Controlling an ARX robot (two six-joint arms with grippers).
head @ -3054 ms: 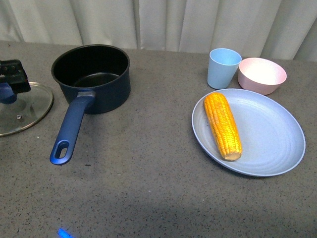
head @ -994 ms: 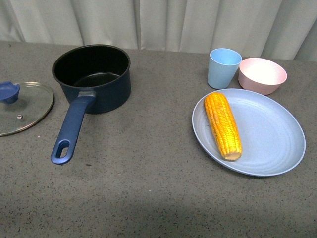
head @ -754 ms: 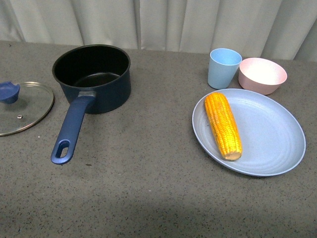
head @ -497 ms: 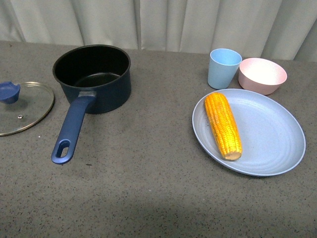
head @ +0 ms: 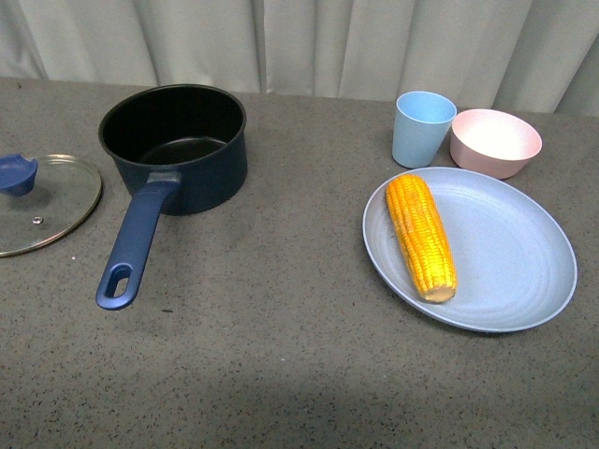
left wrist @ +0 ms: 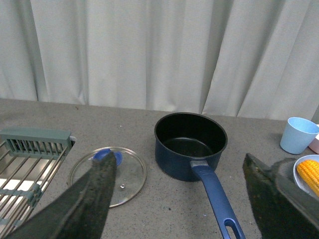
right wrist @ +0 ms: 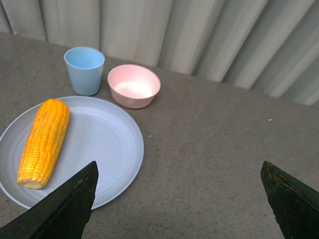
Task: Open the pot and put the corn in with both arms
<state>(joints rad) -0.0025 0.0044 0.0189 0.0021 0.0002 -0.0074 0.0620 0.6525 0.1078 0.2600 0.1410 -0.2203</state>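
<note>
grey table | pot | glass lid | cup | bowl | plate

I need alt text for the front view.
An open navy pot stands on a grey table, its glass lid lying beside it. A corn cob lies on a blue plate, with a cup and pink bowl behind.

The pot, a dark navy-blue saucepan with a black inside, stands upright and uncovered on the tabletop, to the left and toward the back. It holds nothing, and its long blue handle, with a hole at its end, points back toward the robot. The corn, a whole yellow-orange cob with rows of kernels, lies on its side well to the right of the pot, on the left part of a light-blue plate. Its blunt cut end is nearer the robot.
</note>
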